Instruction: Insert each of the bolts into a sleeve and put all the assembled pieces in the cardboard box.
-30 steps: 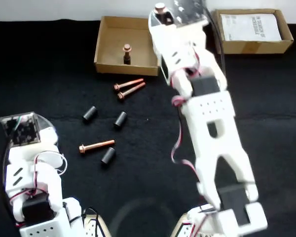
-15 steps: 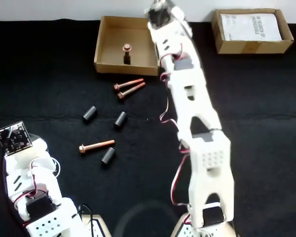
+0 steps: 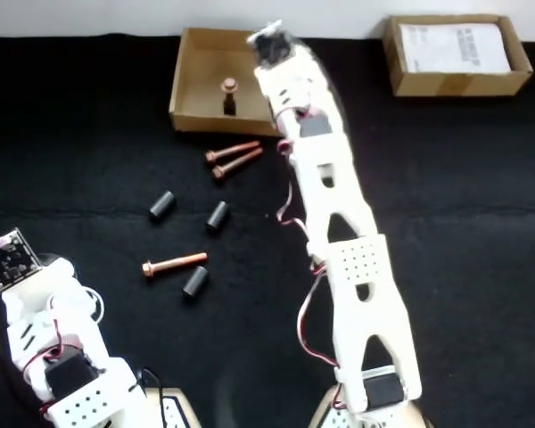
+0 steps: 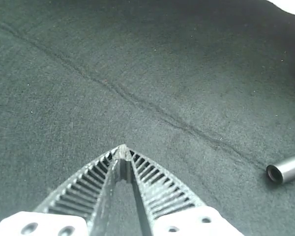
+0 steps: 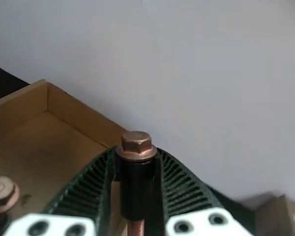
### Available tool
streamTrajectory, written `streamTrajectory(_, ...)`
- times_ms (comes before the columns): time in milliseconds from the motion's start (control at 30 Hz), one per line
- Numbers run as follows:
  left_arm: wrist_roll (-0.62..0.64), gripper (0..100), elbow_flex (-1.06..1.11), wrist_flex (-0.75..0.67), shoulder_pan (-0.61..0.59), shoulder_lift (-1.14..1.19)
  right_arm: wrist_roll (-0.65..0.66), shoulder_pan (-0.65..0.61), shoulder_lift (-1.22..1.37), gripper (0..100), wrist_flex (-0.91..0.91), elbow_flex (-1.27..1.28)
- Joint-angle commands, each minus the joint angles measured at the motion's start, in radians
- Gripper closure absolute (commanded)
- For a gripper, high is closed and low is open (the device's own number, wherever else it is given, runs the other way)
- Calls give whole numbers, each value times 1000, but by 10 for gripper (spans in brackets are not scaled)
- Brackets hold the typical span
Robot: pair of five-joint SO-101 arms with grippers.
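The right gripper (image 5: 136, 153), fingers (image 5: 96, 183) clamped on a black cylindrical sleeve (image 5: 136, 183) holding a copper hex bolt (image 5: 135, 144), hangs at the rim of the brown cardboard box (image 3: 180, 89) at upper centre; lowering and releasing inside seems next.

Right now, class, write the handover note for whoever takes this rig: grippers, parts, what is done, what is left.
Left gripper: shut, holding nothing, over the black mat.
Right gripper: shut on a bolt-in-sleeve piece, at the cardboard box.
Done: one assembled piece stands in the box.
Left: drop the held piece in; three bolts and three sleeves lie loose on the mat, to be joined and boxed.
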Motion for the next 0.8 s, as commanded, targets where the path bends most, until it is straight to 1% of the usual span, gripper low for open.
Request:
streamTrajectory(0, 5, 991, 16, -17, -10, -15, -112, -36, -33, 992, 291, -188)
streamTrajectory(67, 5, 991, 16, -15, -10, -15, -161, -54, -33, 992, 386, -236)
streamTrajectory(133, 5, 991, 16, -15, -10, -15, -190, -59, -33, 992, 427, -260)
streamTrajectory(267, 5, 991, 16, -14, -13, -15, -216, -62, -33, 992, 467, -268)
streamTrajectory(433, 5, 991, 16, -14, -15, -15, -216, -62, -33, 989, 479, -268)
streamTrajectory(500, 5, 991, 16, -14, -15, -15, -216, -61, -36, 983, 512, -271)
streamTrajectory(600, 5, 991, 16, -9, -15, -15, -216, -64, -44, 915, 591, -286)
streamTrajectory(767, 3, 991, 16, 58, -13, -15, -216, -71, -51, 769, 677, -291)
